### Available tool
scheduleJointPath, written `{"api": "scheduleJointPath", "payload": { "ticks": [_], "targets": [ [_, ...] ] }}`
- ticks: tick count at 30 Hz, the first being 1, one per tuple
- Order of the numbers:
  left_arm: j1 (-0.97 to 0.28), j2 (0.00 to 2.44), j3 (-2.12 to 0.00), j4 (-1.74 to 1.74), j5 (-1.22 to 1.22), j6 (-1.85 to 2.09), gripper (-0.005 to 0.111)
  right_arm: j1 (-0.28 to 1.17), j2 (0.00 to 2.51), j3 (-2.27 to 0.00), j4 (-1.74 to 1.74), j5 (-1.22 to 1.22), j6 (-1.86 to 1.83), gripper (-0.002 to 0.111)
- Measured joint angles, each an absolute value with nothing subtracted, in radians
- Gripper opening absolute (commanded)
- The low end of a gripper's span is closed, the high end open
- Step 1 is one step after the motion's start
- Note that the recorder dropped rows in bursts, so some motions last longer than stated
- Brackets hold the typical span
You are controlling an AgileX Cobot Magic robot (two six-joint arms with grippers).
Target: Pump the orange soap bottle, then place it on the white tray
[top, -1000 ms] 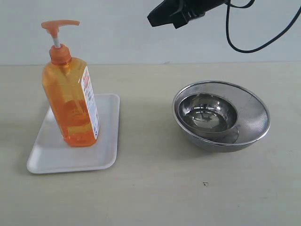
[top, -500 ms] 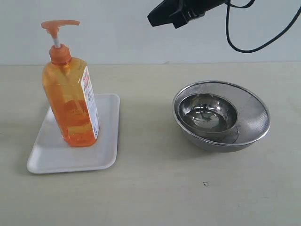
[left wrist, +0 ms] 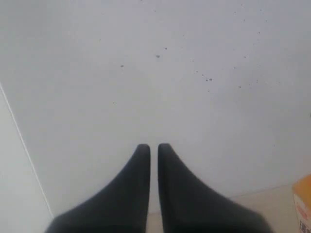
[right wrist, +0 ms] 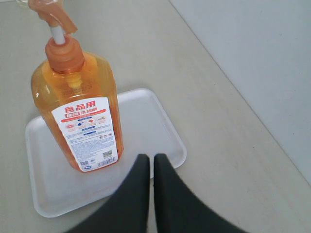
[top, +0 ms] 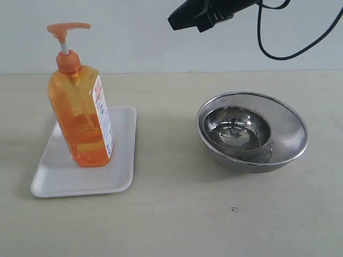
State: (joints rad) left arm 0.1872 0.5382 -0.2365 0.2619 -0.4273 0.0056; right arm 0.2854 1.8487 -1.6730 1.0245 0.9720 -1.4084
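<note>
The orange soap bottle (top: 80, 118) stands upright on the white tray (top: 121, 156) at nine o'clock; left gripper (left wrist: 153, 146) and right gripper (right wrist: 151, 157) both show jaws pressed together.

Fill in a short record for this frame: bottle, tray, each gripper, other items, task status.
bottle: orange soap bottle, upright, pump head raised
tray: white tray, flat on the table, bottle standing on it
left gripper: shut, empty, facing a pale wall
right gripper: shut, empty, apart from the bottle
other items: steel mesh bowl with a smaller steel bowl inside, apart from the tray
task status: bottle is on the tray; whether it has been pumped cannot be told
</note>
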Motion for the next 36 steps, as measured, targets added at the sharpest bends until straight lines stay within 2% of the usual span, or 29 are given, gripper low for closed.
{"api": "scheduleJointPath", "payload": {
  "ticks": [16, 25, 36],
  "targets": [
    [0.187, 0.534, -0.237, 0.253, -0.402, -0.031, 0.005, 0.285, 1.849, -1.673, 1.024, 0.972, -1.408, 0.0],
    [0.187, 0.377, -0.237, 0.448, -0.253, -0.281, 0.005, 0.285, 1.849, -1.673, 1.024, 0.968, -1.408, 0.0],
    [0.187, 0.2, -0.093, 0.515, -0.279, -0.442, 0.005, 0.285, 1.849, -1.673, 1.024, 0.953, -1.408, 0.0]
  ]
}}
